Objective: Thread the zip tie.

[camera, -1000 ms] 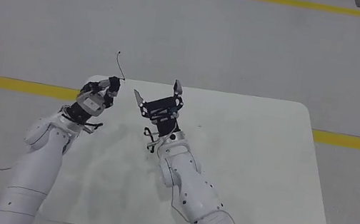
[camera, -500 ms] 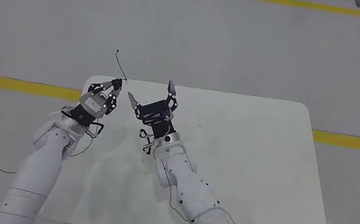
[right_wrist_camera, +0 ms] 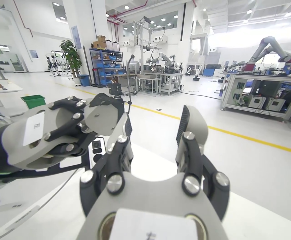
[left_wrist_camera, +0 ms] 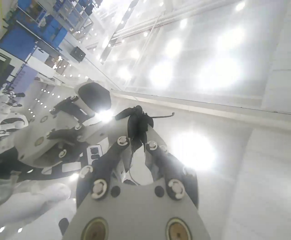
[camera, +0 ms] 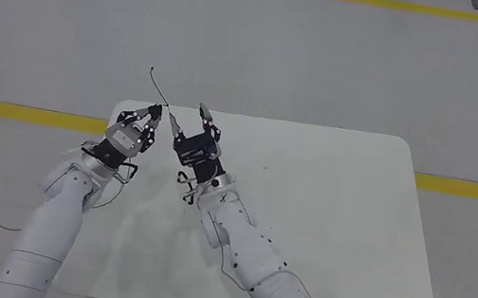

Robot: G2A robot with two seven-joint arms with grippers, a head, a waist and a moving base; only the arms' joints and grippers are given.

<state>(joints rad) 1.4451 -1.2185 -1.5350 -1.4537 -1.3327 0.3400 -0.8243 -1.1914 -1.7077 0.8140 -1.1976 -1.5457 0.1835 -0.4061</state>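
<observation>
A: What's carrying stuff?
B: White table, rounded corners, long side running left-right.
A: Anything lying on it?
B: One tiny dark speck, far half, approx mid left-right. Too small to ID.
A: And under the table?
B: Grey floor. Yellow line comes out both sides near its far end.

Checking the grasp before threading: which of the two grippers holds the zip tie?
The left gripper: it is shut on the zip tie, whose free end sticks out beyond it. The right gripper beside it is open and empty.
</observation>
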